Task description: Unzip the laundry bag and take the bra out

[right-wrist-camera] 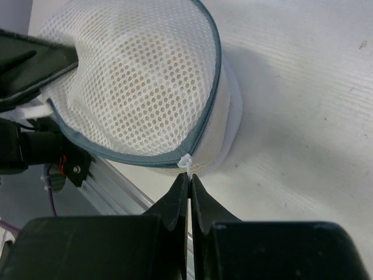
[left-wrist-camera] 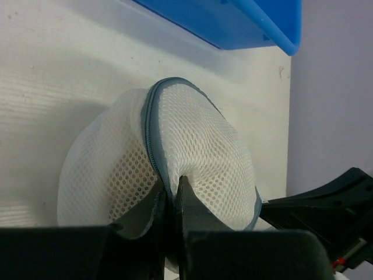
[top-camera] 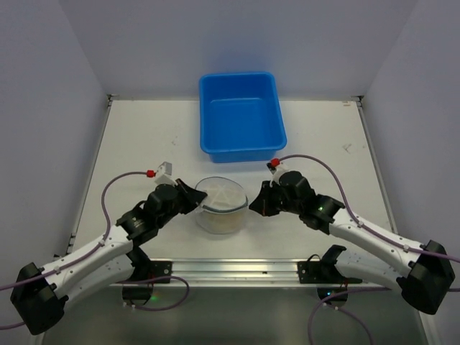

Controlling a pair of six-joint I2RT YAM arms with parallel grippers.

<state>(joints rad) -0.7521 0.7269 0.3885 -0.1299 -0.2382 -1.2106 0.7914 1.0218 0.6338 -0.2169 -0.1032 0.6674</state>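
The laundry bag (top-camera: 221, 203) is a white mesh drum with a grey zip line, lying between the two arms near the table's front. My left gripper (left-wrist-camera: 171, 184) is shut on the bag's rim at the zip (left-wrist-camera: 152, 140), pinching the mesh. My right gripper (right-wrist-camera: 190, 178) is shut on the white zip pull (right-wrist-camera: 185, 163) at the bag's near edge. The bag (right-wrist-camera: 134, 81) looks zipped closed along the visible rim. A faint yellowish tint shows through the mesh; the bra itself is hidden inside.
A blue plastic tub (top-camera: 241, 115) stands behind the bag at the table's back middle, its corner in the left wrist view (left-wrist-camera: 256, 23). A metal rail (top-camera: 230, 269) runs along the table's front edge. White walls enclose the sides.
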